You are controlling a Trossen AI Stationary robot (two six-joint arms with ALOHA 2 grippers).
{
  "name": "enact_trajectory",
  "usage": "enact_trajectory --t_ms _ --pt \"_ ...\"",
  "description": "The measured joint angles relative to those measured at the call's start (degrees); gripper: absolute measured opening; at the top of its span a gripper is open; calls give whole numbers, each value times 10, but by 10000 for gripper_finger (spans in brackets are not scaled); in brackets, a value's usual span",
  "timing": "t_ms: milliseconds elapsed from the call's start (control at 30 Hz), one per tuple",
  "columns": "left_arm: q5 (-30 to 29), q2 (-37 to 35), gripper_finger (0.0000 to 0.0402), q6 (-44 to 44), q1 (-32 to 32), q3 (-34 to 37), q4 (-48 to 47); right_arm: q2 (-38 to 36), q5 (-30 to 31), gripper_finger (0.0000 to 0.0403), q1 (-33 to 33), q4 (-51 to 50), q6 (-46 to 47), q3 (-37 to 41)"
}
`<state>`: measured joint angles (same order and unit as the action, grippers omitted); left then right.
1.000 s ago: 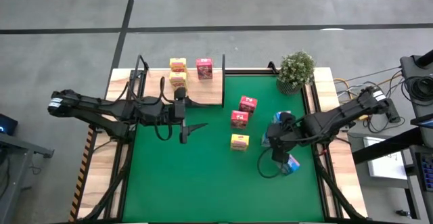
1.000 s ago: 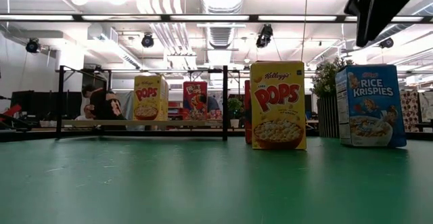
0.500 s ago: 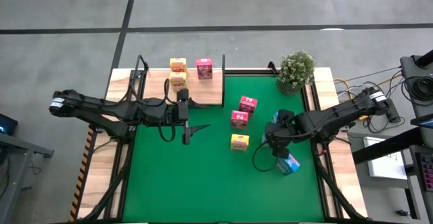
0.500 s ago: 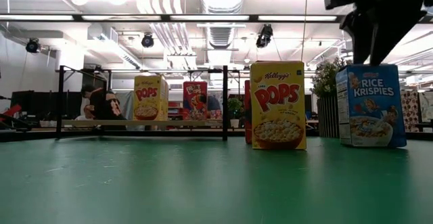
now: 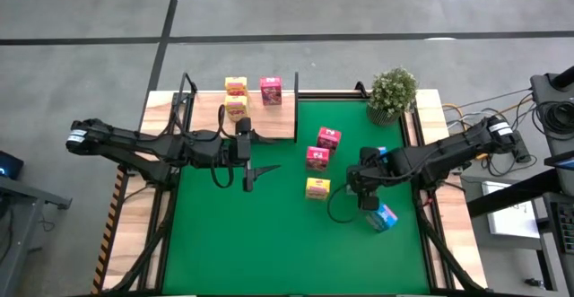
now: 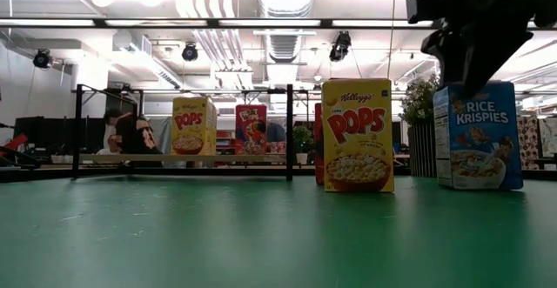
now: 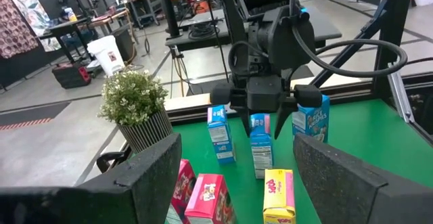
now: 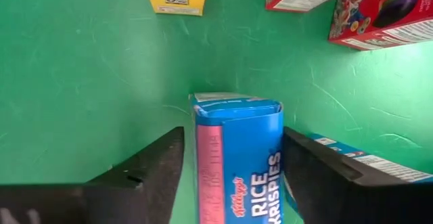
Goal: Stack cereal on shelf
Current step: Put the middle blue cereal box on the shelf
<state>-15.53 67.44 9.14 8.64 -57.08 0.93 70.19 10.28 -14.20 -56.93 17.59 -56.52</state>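
Right end effector: the right end effector (image 8: 233, 183) hangs over a blue box (image 8: 238, 149). One finger stands on each side of the box, wide apart and just beside its sides, with no squeeze visible.
What has changed: over the last second this arm has barely moved sideways. It has dropped from the top of the low view to sit right above the box.
Meaning: the approach looks finished. Closing and lifting are likely next, so this would be the first blue box to go.
Blue boxes: all three stand or lie near the plant on the green mat (image 5: 251, 243). One (image 5: 383, 216) lies farthest from the plant, and the straddled one is between it and the plant.
Other cereal on the mat: two pink boxes (image 5: 328, 138) (image 5: 316, 158) and one yellow box (image 5: 317, 188) stand beside the blue group, on the shelf side.
Shelf: the shelf (image 5: 269, 122) is well apart from the plant along the mat's far edge. It already carries two yellow boxes (image 5: 236, 86) (image 5: 235, 107) and one pink box (image 5: 271, 91).
Left end effector: the left end effector (image 5: 247, 173) waits beside the shelf, far from the plant. Its fingers are spread wide and empty, and it has barely moved.
Progress: three of the nine are shelved and six remain.
Risk: neighbouring boxes stand close by, so a skewed grip could knock one over.
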Motion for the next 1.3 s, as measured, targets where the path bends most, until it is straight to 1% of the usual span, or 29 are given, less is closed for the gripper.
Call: enact_trajectory --t_ms 233,433,600,833,1100,1200,1300 --pt "0 0 268 0 0 0 0 -1 -3 162 0 2 6 -1" --pt "0 0 268 0 0 0 0 -2 -3 134 0 0 14 -3" --pt "0 0 268 -1 0 0 -1 -4 -3 128 0 -39 19 -43" --pt "1 0 268 -6 0 0 -3 -4 6 127 0 -94 21 -151" --pt "11 0 268 -18 0 1 -2 -5 78 127 0 -124 -15 -273" --pt "14 5 268 -23 0 2 1 -5 109 127 0 -96 -46 -299" --pt "16 22 268 -25 0 2 9 -5 113 127 0 -31 -97 -302"
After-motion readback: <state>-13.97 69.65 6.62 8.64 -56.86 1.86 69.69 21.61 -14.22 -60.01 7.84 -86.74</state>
